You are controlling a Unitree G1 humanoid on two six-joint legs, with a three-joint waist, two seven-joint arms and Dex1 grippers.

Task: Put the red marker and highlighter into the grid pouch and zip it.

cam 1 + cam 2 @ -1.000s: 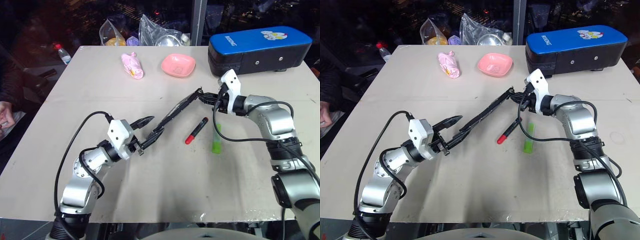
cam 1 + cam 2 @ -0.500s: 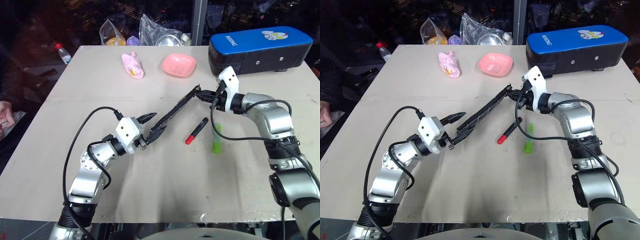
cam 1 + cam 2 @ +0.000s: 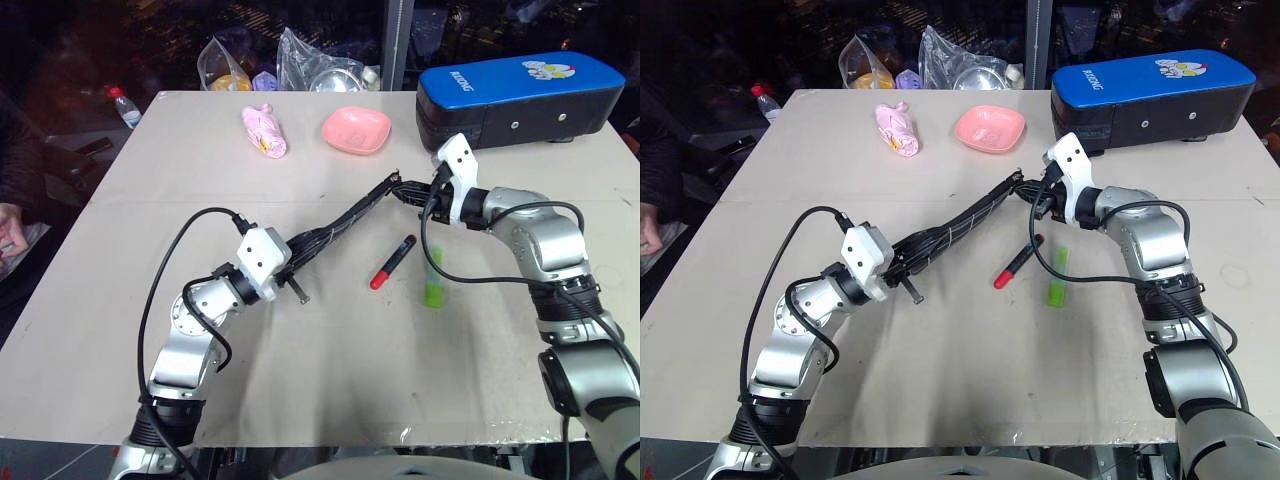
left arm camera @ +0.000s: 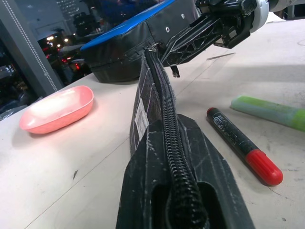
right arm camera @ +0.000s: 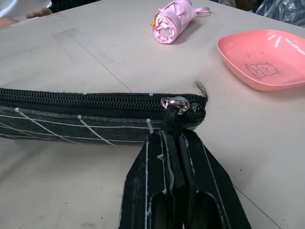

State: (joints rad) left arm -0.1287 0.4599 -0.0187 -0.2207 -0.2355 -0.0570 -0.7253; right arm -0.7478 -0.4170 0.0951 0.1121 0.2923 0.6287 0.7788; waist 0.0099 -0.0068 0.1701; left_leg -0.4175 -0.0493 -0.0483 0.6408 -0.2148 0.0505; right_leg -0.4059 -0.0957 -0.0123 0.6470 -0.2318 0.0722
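The grid pouch (image 3: 335,225), black with white lines, hangs stretched above the table between my two grippers, zipper edge up. My left gripper (image 3: 290,258) is shut on its near end, with the zipper running between the fingers (image 4: 143,181). At the pouch's far end my right gripper (image 3: 405,190) is shut on the zipper pull (image 5: 174,102), close to the end of the zipper. The red marker (image 3: 393,262) lies on the table just right of the pouch. Beside it, further right, lies the green highlighter (image 3: 433,277).
A blue-and-black hard case (image 3: 520,95) stands at the far right. Behind the pouch sit a pink dish (image 3: 357,130) and a pink rolled bundle (image 3: 265,132). Plastic bags (image 3: 320,65) and a bottle (image 3: 125,108) line the far edge. A person's hand (image 3: 10,225) shows at the left.
My left gripper, open around the pouch's near end before, has closed on it. The right gripper has kept still on the zipper pull.
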